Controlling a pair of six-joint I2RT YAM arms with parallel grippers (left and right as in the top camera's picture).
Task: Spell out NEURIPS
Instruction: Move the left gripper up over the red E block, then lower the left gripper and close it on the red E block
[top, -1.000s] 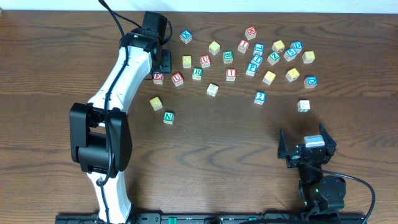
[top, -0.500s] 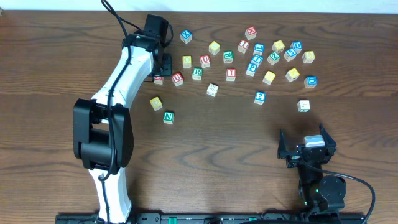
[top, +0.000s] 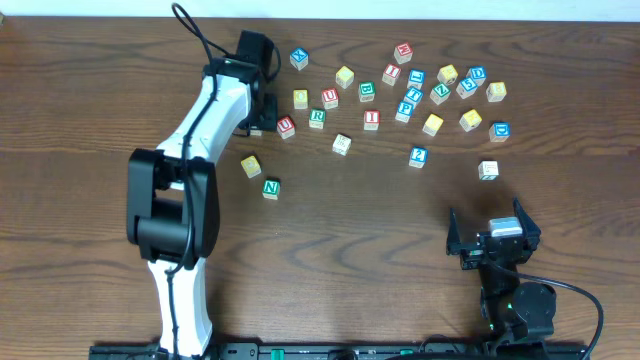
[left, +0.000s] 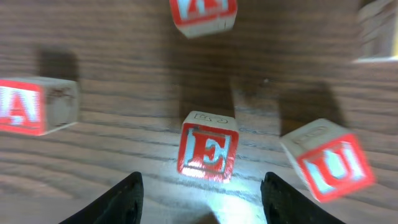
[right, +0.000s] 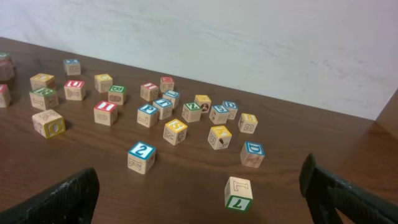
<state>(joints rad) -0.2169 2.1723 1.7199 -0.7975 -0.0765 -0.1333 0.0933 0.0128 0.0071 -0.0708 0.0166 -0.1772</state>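
In the left wrist view the red E cube (left: 208, 151) stands on the table just ahead of my left gripper (left: 204, 199). Its dark fingertips (left: 127, 196) are open on either side, and nothing is between them. The red U cube (left: 329, 163) lies tilted to the right of the E. From overhead the left gripper (top: 262, 118) covers the E, with the U (top: 286, 126), green R (top: 317, 117), red I (top: 371, 119) and blue P (top: 405, 109) in a loose row to its right. The green N (top: 271, 187) and a yellow-faced cube (top: 250, 165) sit nearer. My right gripper (top: 493, 238) rests open and empty.
A red A cube (left: 25, 107) lies left of the E, and another red cube (left: 203, 12) lies beyond it. Several other letter cubes cluster at the back right (top: 445, 85). A blue 2 cube (right: 142, 157) and a green 7 cube (right: 239, 193) stand ahead of the right gripper.
The left arm has come down over the E cube, which showed beside the gripper before and is now covered in the overhead view. The right arm has not moved.
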